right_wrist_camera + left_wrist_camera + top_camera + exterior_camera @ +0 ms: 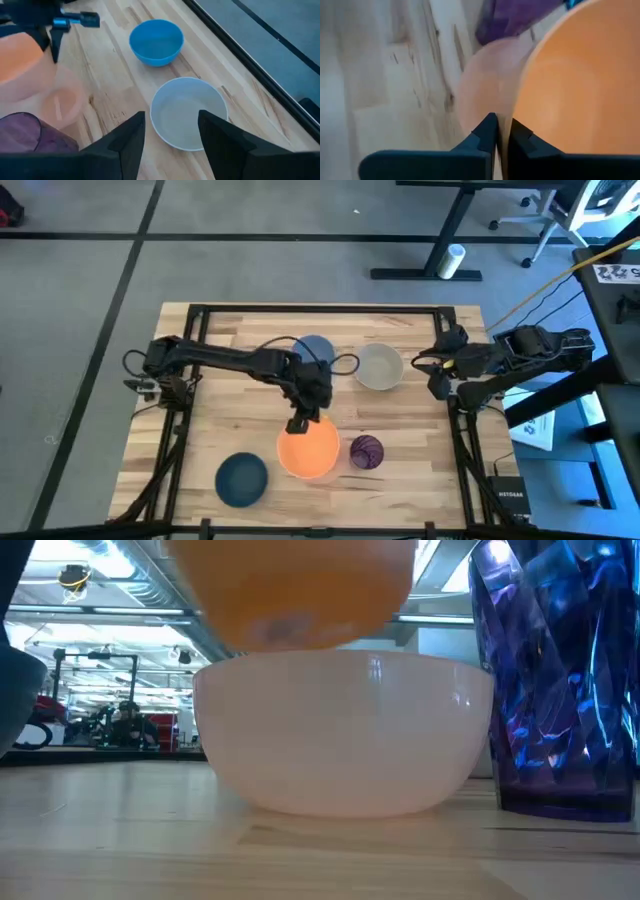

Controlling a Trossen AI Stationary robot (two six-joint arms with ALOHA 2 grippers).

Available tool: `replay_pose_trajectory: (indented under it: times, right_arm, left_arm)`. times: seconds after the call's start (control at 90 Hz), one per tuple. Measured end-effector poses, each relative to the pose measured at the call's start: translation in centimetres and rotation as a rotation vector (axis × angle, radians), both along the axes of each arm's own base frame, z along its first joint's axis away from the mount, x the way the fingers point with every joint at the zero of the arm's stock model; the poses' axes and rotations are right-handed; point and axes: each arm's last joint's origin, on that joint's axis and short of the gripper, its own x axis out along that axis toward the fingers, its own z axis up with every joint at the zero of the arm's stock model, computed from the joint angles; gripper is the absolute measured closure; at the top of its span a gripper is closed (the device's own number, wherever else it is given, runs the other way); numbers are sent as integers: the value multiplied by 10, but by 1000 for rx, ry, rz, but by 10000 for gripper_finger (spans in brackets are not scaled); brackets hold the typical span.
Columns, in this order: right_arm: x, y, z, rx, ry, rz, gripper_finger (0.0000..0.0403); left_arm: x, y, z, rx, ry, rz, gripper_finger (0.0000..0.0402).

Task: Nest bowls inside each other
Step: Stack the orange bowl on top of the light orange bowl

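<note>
1. Orange bowl is pinched by its rim in my left gripper; the left wrist view shows the fingers closed tight on the thin wall, one each side.
2. It hangs just above the pink bowl, mouth up. The low view shows its underside right over the pink rim, maybe just dipping in, not seated.
3. A rim grip makes sense here: it leaves the bottom free to drop into the pink one without the fingers fouling it.
4. The bowl looks a little off-centre over the pink one, so I'd judge a small correction is needed before release, or it could seat crooked.
5. Purple glass stands just beside the pink bowl, on the side away from the left arm. Risk: clipping it if the orange bowl swings that way.
6. Blue bowl and grey bowl sit near each other at the far side of the table, both upright and separate, not yet nested.
7. Teal bowl is at the near edge, apart from the pair, also waiting.
8. Right gripper waits at the right edge of the table near the grey bowl, fingers spread, holding nothing.
9. Progress: first nesting nearly made, three bowls left.
</note>
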Motion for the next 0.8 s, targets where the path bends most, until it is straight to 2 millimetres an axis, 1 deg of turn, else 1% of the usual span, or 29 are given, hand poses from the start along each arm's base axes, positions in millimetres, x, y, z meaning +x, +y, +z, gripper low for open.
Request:
replay_pose_trajectory:
  times: [0.2, 0.511, 0.567, 0.656, 0.8]
  right_arm:
    - [0, 0, 0, 14, 1, 6, 233]
    - [0, 1, 0, 29, 4, 13, 233]
    - [0, 1, 0, 33, 3, 10, 233]
    - [0, 1, 0, 43, 3, 10, 233]
    - [0, 1, 0, 43, 3, 10, 233]
  left_arm:
    - [13, -1, -17, -4, -14, -27, 401]
    - [23, -4, -49, 11, 53, -78, 401]
    - [23, -3, -52, 18, 63, -87, 401]
    - [23, 3, -52, 47, 51, -82, 401]
    - [23, 22, -52, 62, 56, -45, 401]
